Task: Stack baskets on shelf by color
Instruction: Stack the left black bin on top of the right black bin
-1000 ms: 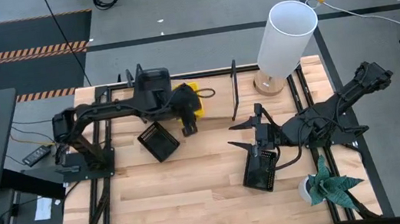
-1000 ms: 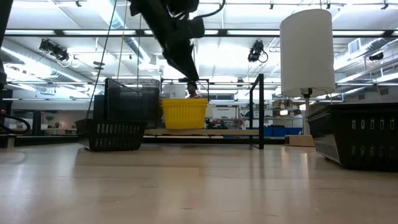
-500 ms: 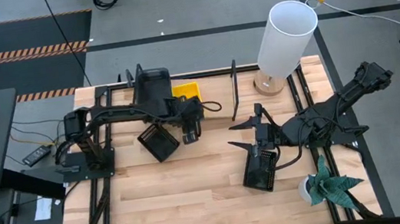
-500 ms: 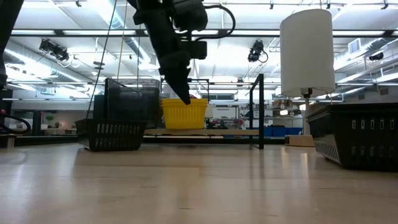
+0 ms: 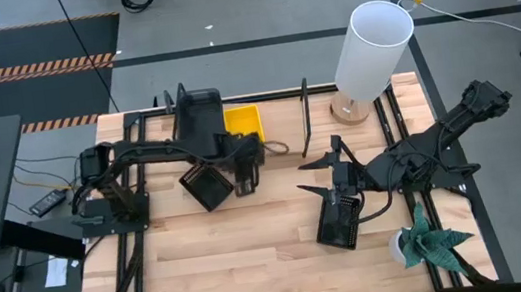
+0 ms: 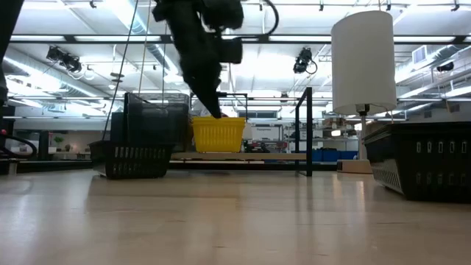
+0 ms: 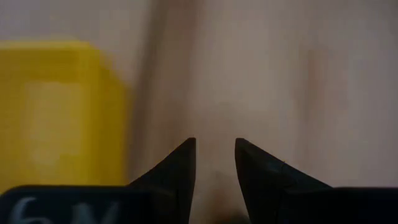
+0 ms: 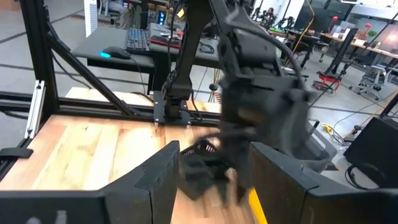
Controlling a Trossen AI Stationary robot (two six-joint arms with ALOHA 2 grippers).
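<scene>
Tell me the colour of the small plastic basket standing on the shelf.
Bright yellow basket; the high view shows it best.

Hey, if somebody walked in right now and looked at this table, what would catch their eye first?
Probably the tall white lamp shade at the far right corner, and the bright yellow basket on the shelf at the back. The left gripper hangs just in front of that basket, fingers slightly apart and empty. The right gripper waits mid-table above a black basket, with another black basket lying left of centre.
</scene>
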